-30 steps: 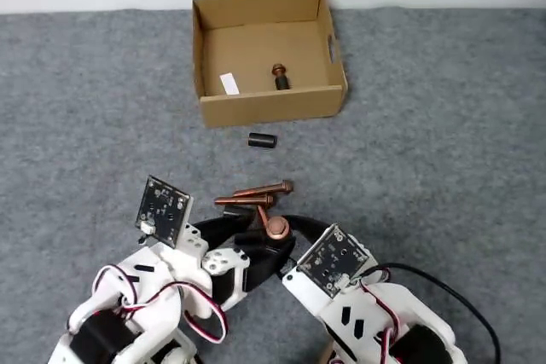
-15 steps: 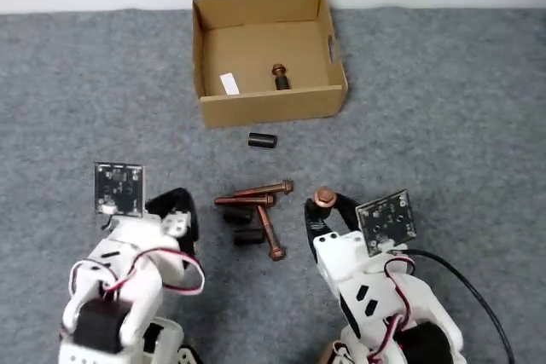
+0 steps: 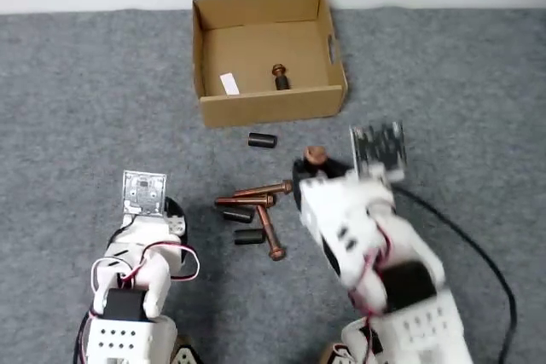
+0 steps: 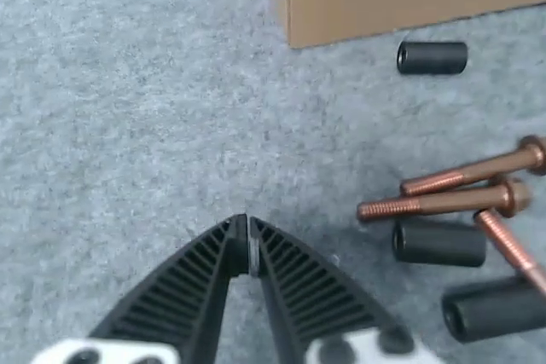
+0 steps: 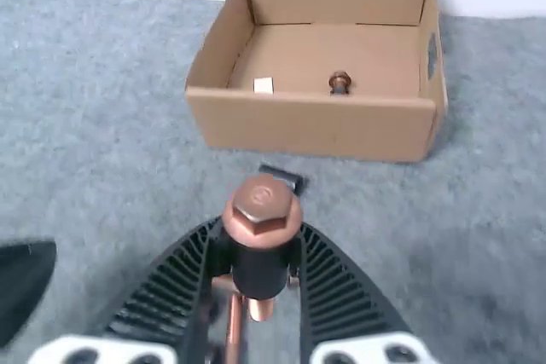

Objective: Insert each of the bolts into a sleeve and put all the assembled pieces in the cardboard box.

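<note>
Gripping an assembled piece (image 5: 258,253), bolt head up and long axis roughly upright, the right pincer (image 5: 258,236) is held just near of the cardboard box (image 5: 316,130), which lies straight ahead on the far side. One finished piece (image 5: 339,83) is seen inside. It is judged that the near wall must be cleared before release. The left pincer (image 4: 243,240) is closed on nothing over the bench (image 4: 128,83), left of the loose bolts (image 4: 444,193) and sleeves (image 4: 439,242), and farther from the box.

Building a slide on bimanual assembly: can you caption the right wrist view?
Right gripper clamps a sleeved bolt, with the cardboard box ahead holding one finished piece.
</note>
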Tool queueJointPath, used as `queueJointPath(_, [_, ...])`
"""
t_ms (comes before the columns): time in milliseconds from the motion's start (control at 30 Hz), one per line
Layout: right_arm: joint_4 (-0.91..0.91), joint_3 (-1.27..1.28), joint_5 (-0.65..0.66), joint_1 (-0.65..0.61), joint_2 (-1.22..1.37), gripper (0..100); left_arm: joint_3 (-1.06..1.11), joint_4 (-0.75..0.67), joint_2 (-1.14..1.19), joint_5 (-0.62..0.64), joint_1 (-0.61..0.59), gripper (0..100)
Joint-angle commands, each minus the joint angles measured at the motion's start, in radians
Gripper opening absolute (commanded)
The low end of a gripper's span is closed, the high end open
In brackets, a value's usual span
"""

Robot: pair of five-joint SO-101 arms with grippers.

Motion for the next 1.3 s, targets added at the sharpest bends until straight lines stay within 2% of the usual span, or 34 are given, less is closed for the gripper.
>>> queueJointPath(0, [-0.093, -0.262, -0.014, 0.015, 0.286, 0.8, 0.004, -0.052, -0.011, -0.006, -0.005, 1])
queueJointPath(267, [-0.162, -0.761, -0.006, 0.108, 0.860, 0.8, 0.002, -0.052, -0.008, -0.006, -0.005, 1])
queueJointPath(633, [-0.165, -1.375, 0.173, 0.127, 1.503, 0.8, 0.002, -0.051, -0.003, -0.006, -0.006, 1])
queueJointPath(767, [-0.165, -1.530, 0.219, 0.127, 1.696, 0.8, 0.002, -0.051, -0.003, -0.006, -0.023, 1])
queueJointPath(1033, [-0.153, -1.748, 0.224, 0.130, 2.002, 0.8, 0.002, -0.051, -0.002, -0.006, -0.046, 1])
queueJointPath(1167, [-0.068, -1.826, 0.224, 0.127, 2.100, 1.3, 0.002, -0.051, -0.002, -0.006, -0.046, 1])
queueJointPath(1267, [-0.015, -1.887, 0.218, 0.127, 2.144, 7.9, 0.002, -0.051, -0.002, -0.006, -0.046, 1])
